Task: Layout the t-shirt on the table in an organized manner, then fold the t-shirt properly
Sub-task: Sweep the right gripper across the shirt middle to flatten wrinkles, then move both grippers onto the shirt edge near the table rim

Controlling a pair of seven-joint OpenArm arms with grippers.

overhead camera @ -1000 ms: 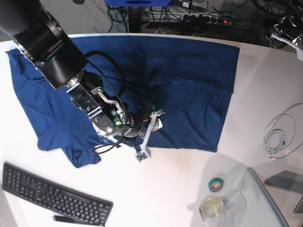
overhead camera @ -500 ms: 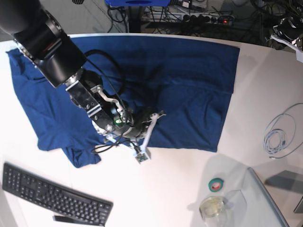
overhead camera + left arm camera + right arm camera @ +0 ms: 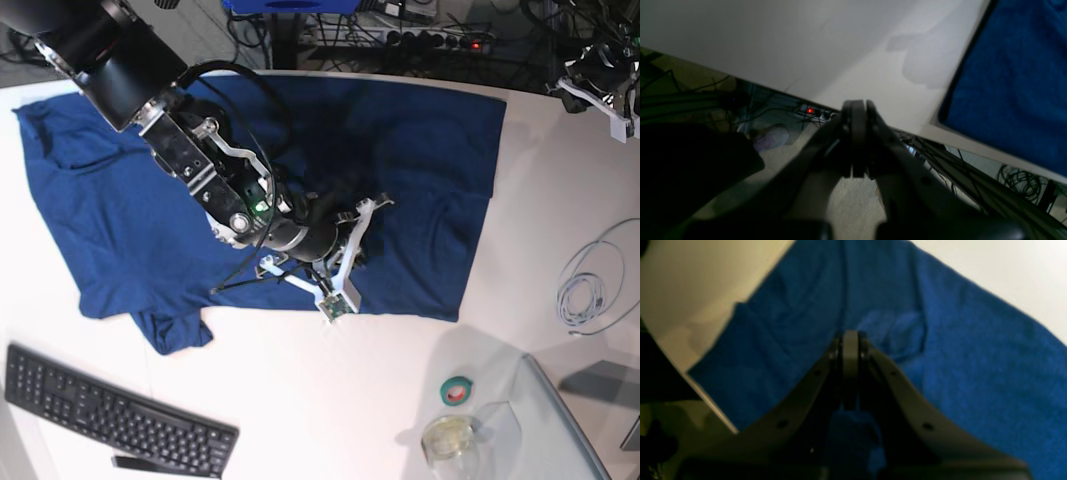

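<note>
The dark navy t-shirt (image 3: 330, 150) lies spread flat over the back half of the white table (image 3: 330, 400), with one sleeve bunched at the front left (image 3: 172, 330). My right gripper (image 3: 372, 208) hangs over the shirt's lower middle. In the right wrist view it (image 3: 850, 335) is shut just above the wrinkled fabric (image 3: 973, 366), with no cloth visible between the tips. My left gripper (image 3: 598, 80) is at the table's far right edge. In the left wrist view it (image 3: 855, 110) is shut and empty, away from the shirt corner (image 3: 1013, 83).
A black keyboard (image 3: 110, 415) lies at the front left. A green tape roll (image 3: 457, 390), a glass jar (image 3: 448, 437) and a grey glassy panel (image 3: 570, 420) are at the front right. A coiled white cable (image 3: 590, 285) lies at the right. Cables run behind the table.
My right arm has swung right and toward the back, from the shirt's front hem to over its lower middle. The shirt has not visibly shifted. The left arm shows slightly more at top right.
</note>
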